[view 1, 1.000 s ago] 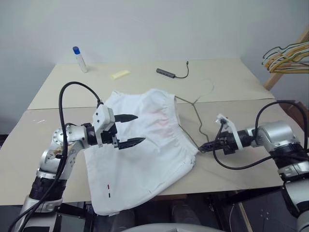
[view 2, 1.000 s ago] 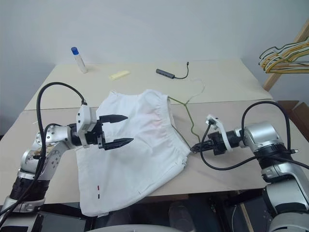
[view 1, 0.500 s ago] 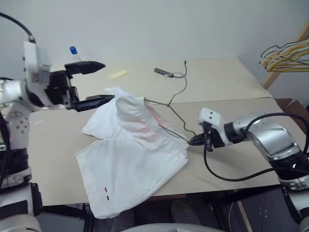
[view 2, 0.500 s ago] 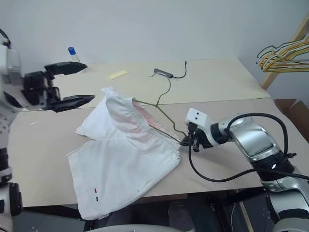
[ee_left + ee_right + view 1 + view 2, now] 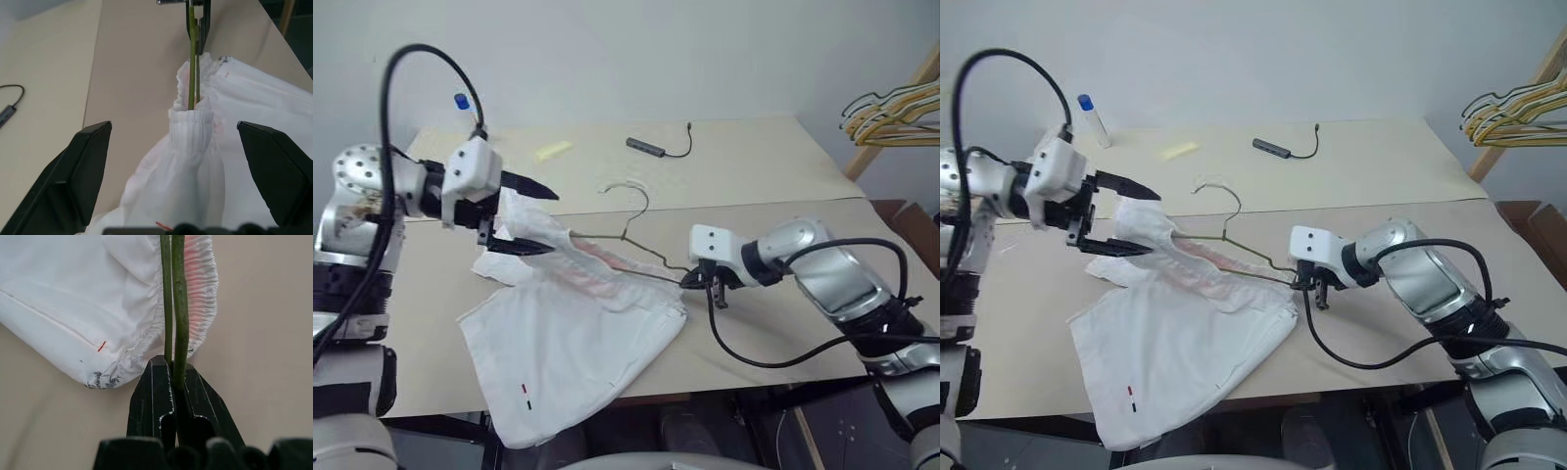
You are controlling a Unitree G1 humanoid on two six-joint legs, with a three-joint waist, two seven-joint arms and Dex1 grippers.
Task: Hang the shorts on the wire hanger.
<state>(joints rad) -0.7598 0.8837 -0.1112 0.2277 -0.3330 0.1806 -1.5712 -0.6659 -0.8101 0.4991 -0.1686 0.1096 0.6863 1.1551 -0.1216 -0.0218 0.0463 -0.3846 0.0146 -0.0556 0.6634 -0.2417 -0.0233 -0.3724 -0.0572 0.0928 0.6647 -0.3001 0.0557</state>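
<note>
The shorts (image 5: 570, 338) lie on the counter (image 5: 783, 323), hem hanging over the near edge. Since a second ago the waistband has risen off the counter, carried by the wire hanger (image 5: 617, 235), which has tilted up from flat; one hanger end now sits inside the waistband, so threading has begun. The right pincer (image 5: 1304, 282) is pressed together on the hanger's near corner. Farther back, the left pincer (image 5: 514, 215) has lifted and stands fully spread around the raised waistband, holding nothing.
</note>
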